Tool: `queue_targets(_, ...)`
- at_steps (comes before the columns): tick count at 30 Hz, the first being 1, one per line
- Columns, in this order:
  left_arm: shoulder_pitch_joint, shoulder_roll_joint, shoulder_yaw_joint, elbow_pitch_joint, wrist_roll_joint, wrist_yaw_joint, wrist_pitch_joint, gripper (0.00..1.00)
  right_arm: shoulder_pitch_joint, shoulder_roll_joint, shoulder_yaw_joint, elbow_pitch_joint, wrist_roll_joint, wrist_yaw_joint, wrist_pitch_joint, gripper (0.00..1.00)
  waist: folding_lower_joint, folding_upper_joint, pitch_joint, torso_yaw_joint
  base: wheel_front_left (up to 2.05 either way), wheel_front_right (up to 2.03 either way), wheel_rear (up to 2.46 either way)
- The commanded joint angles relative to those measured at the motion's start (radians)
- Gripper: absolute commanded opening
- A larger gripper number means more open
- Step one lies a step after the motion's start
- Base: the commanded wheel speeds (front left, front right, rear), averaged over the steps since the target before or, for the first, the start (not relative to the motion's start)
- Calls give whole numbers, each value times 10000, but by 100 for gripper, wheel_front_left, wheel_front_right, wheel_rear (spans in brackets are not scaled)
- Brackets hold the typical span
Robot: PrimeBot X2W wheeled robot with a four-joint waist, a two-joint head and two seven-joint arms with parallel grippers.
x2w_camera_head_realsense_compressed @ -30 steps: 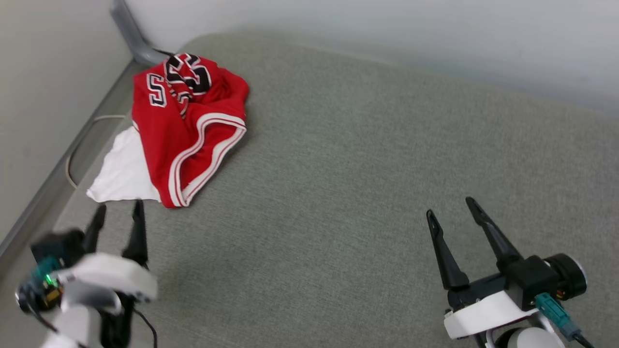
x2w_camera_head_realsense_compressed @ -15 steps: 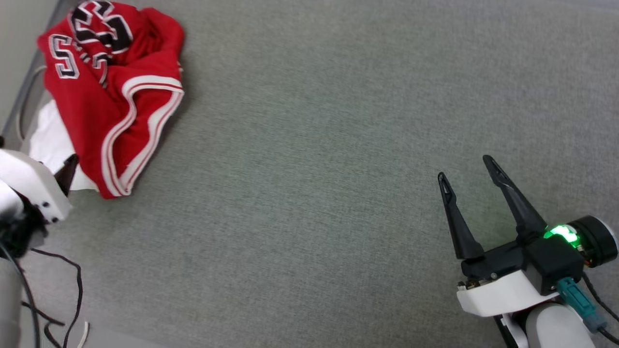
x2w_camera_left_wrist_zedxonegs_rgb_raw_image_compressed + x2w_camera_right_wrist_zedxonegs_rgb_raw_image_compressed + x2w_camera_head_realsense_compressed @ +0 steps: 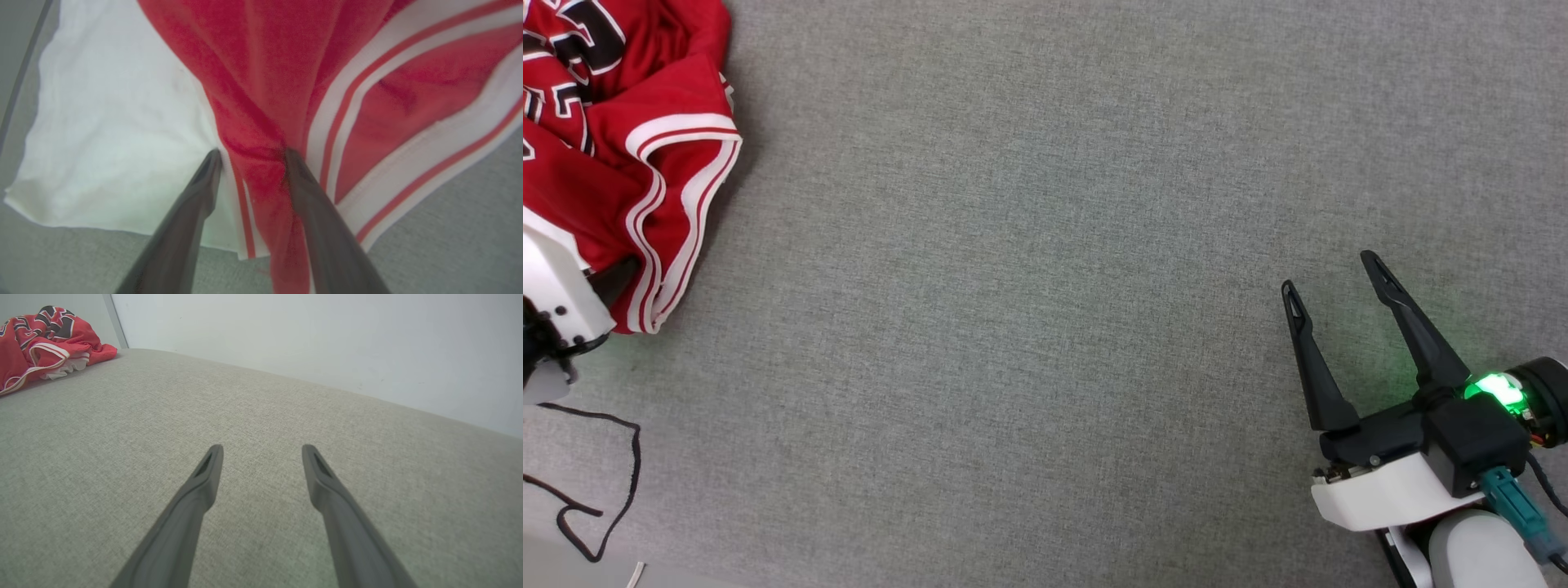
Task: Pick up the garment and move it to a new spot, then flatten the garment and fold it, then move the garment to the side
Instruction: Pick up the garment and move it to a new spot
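Note:
The garment [image 3: 613, 163], red with white-red striped trim and black lettering, lies crumpled at the far left of the grey surface. It shows as a heap in the right wrist view, garment [image 3: 36, 339]. In the left wrist view my left gripper [image 3: 250, 153] is open, its two fingers straddling a raised red fold of the garment [image 3: 261, 81], with a white sleeve to their left. Its white housing [image 3: 556, 302] sits at the garment's near edge. My right gripper [image 3: 1327, 272] stands open over bare surface at the lower right, far from the garment, with nothing between its fingers [image 3: 204, 486].
The wide grey fabric surface [image 3: 1013, 286] stretches between the two arms. A black cable [image 3: 605, 490] loops near its front left edge. A pale wall [image 3: 327, 343] bounds the far side, with a grey rail [image 3: 115, 320] at the corner behind the garment.
The head camera has swung, so the garment now sits at the picture's far left. My left gripper has pushed onto the garment's near hem and its jaws have narrowed slightly. The right gripper stays open.

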Motion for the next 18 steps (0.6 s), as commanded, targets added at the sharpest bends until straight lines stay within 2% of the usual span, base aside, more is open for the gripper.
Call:
queue_targets(1, 185, -357, -405, 104, -271, -36, 278, 0, -53, -25, -29, -5, -36, -7, 25, 100, -1, 0, 9, 24, 0, 0, 0)
queue_targets(7, 66, 41, -718, 97, -684, -29, -763, 0, -170, 78, -60, 235, -59, -7, -43, 100, -1, 0, -308, 96, 0, 0, 0)
queue_targets(14, -234, 703, -925, -329, -474, -27, -3408, 0, -129, 275, -151, 838, 115, -7, -272, 100, -1, 0, -1419, 74, 0, 0, 0)
queue_targets(18, -406, 1070, -1218, -825, -192, -27, -4487, 0, 45, 398, -250, 1239, 232, -7, -394, 100, -1, 0, -2283, 27, 0, 0, 0)
